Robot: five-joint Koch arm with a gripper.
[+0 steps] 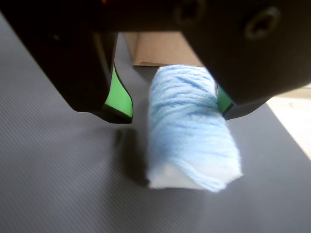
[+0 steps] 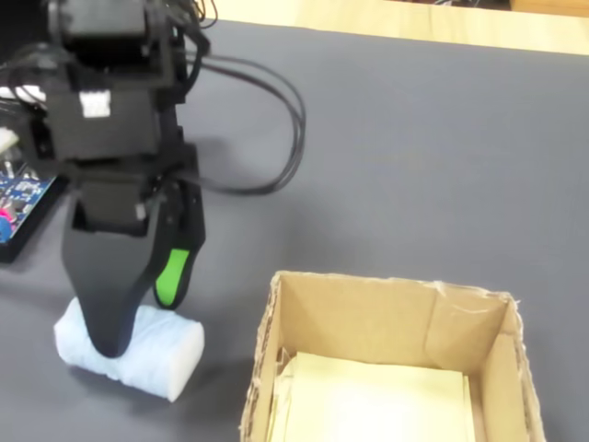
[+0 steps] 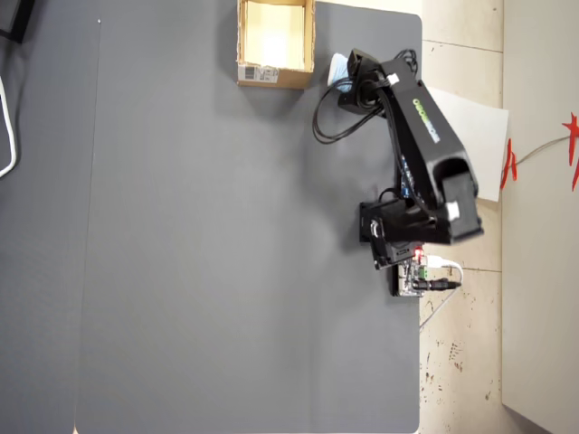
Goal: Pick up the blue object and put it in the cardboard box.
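Observation:
The blue object (image 1: pixel 189 126) is a roll of pale blue yarn lying on the dark mat. In the wrist view it sits between the green-lined fingers of my gripper (image 1: pixel 172 103). The right finger touches it, while a gap separates it from the left finger (image 1: pixel 120 97). The gripper is open. In the fixed view the gripper (image 2: pixel 138 308) straddles the roll (image 2: pixel 161 354), with the black finger covering part of it. The cardboard box (image 2: pixel 368 318) stands open just right of the roll and shows beyond it in the wrist view (image 1: pixel 163 48). From overhead, box (image 3: pixel 270 74) and roll (image 3: pixel 336 65) lie at the mat's top edge.
A dark-blue circuit board (image 2: pixel 23 193) with red parts lies at the left by the arm's base. Black cables (image 2: pixel 276 129) loop behind the arm. The grey mat (image 3: pixel 199 253) stretches wide to the left in the overhead view, and its right edge runs under the arm.

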